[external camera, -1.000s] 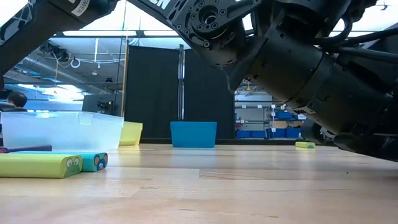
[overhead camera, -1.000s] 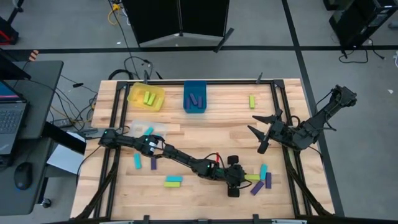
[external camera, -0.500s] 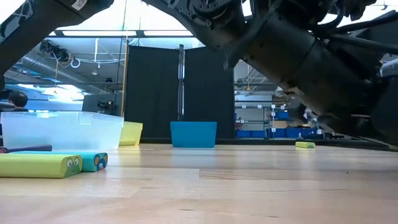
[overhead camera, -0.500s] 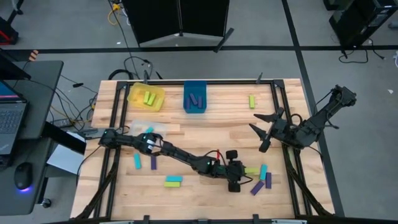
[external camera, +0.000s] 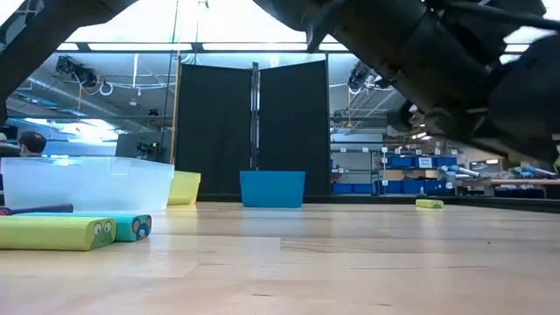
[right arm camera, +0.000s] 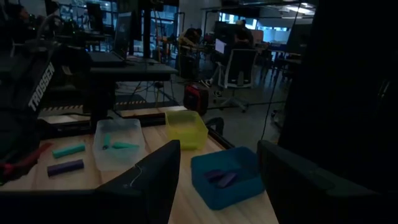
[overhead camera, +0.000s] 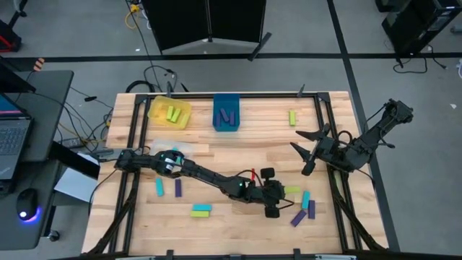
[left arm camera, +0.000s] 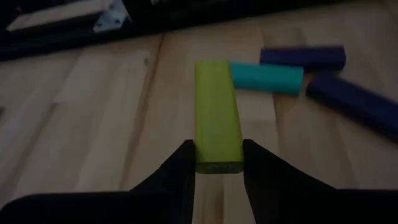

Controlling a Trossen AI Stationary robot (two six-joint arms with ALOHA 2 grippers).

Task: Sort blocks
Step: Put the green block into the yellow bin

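My left gripper (overhead camera: 281,193) reaches to the near right part of the table and is shut on a lime block (left arm camera: 216,118). A teal block (left arm camera: 267,78) and two purple blocks (left arm camera: 303,57) lie on the wood just beyond it. More blocks lie flat near the front: a lime and teal pair (overhead camera: 201,210), then a teal one (overhead camera: 159,187) beside a purple one (overhead camera: 178,188). A lone lime block (overhead camera: 292,117) lies at the far right. My right gripper (overhead camera: 297,142) hangs open above the table's right side, holding nothing. My left gripper pinches the lime block's near end (left arm camera: 217,163) between its two fingers, one on each long side. The fingers slant down from the table's left and lie along the block, which sticks out ahead of them. The block's free end (external camera: 556,162) shows above the tabletop, lifted clear.
Along the far left stand a yellow bin (overhead camera: 170,112) with lime blocks, a blue bin (overhead camera: 227,112) with purple blocks, and a clear bin (external camera: 87,182) with teal blocks, partly under my left arm. Bare wood lies in the table's middle.
My left gripper has risen and drifted a little toward the far edge, carrying the lime block up off the table beside the teal and purple blocks. In the low view the arm has climbed out of the picture's middle.
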